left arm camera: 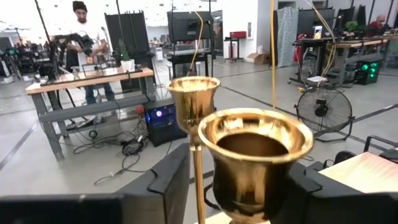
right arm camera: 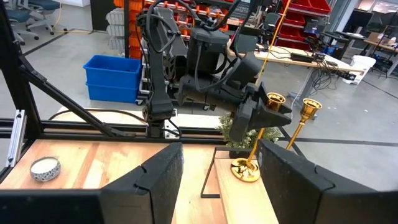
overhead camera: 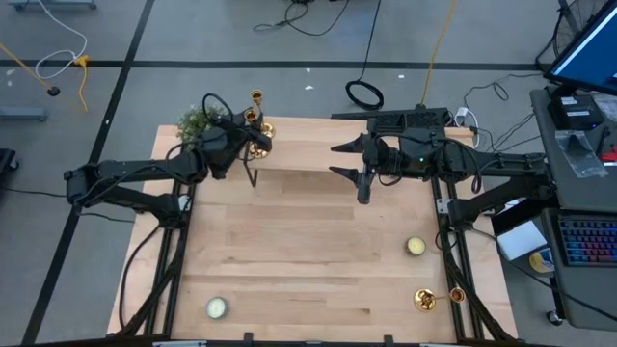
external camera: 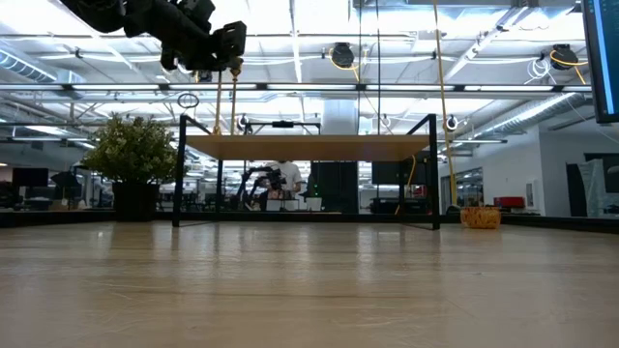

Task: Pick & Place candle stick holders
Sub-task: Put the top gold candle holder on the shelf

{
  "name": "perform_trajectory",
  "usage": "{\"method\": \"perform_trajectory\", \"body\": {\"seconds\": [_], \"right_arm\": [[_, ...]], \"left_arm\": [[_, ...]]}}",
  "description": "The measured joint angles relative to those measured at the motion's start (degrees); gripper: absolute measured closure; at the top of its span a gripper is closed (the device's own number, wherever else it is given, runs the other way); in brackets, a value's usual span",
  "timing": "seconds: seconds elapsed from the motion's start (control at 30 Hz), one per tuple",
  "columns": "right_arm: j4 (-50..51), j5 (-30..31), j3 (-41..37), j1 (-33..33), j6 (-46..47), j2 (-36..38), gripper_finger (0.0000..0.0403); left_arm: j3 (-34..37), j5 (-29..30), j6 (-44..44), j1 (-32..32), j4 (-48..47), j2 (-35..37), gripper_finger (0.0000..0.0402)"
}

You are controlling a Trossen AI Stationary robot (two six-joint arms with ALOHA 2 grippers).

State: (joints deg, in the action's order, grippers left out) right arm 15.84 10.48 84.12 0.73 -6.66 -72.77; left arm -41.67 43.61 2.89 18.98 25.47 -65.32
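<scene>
Nearest, at the lower right of the high view, a lying candle stick holder [overhead camera: 436, 298] rests on its side on the table [overhead camera: 308, 251], well apart from both arms. A candle [overhead camera: 415, 246] sits just above it in the frame and another candle [overhead camera: 216, 307] sits at the lower left.

At mid-frame the right gripper [overhead camera: 335, 161] hovers with its fingers [right arm camera: 163, 180] partly open and nothing between them, pointing toward the raised shelf [overhead camera: 308, 145].

Farther on, at the upper left of the table, the left gripper [overhead camera: 253, 123] opens around the candle stick holder [right arm camera: 255, 140] just below its top cup [left arm camera: 255, 155], one finger [left arm camera: 168, 183] on each side. The cup's bowl looks empty. The stem leans, and its round base is down at the shelf top; whether it touches cannot be told.

Just beyond stands a second candle stick holder [right arm camera: 303, 121], apart from the gripper, its cup [left arm camera: 194, 94] rising behind the released one. A green plant [overhead camera: 193, 121] stands at the shelf's left end.
</scene>
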Motion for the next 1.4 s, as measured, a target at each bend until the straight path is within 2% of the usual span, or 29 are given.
{"method": "perform_trajectory", "body": {"seconds": [0.3, 0.73, 1.07, 1.23, 1.4], "right_arm": [[1.20, -0.04, 0.00, 0.02, 1.44, 0.00, 0.0204], [1.25, -0.03, 0.00, 0.01, 1.38, 0.00, 0.0204], [1.25, -0.04, 0.00, 0.02, 1.29, 0.00, 0.0204], [1.22, -0.04, 0.00, 0.02, 1.27, 0.00, 0.0204], [1.22, -0.04, 0.00, 0.02, 1.27, 0.00, 0.0204]], "left_arm": [[-0.04, 0.12, 1.86, -0.36, 2.05, 1.01, 0.0196], [0.00, -0.72, 1.75, -0.37, 1.45, 1.77, 0.0194], [0.00, -1.63, -1.91, -0.33, 1.46, 1.75, 0.0195], [0.00, -1.64, -1.50, -0.33, 4.82, 1.75, 0.0195], [0.00, -1.65, 2.71, -0.33, 9.61, 1.75, 0.0194]]}}
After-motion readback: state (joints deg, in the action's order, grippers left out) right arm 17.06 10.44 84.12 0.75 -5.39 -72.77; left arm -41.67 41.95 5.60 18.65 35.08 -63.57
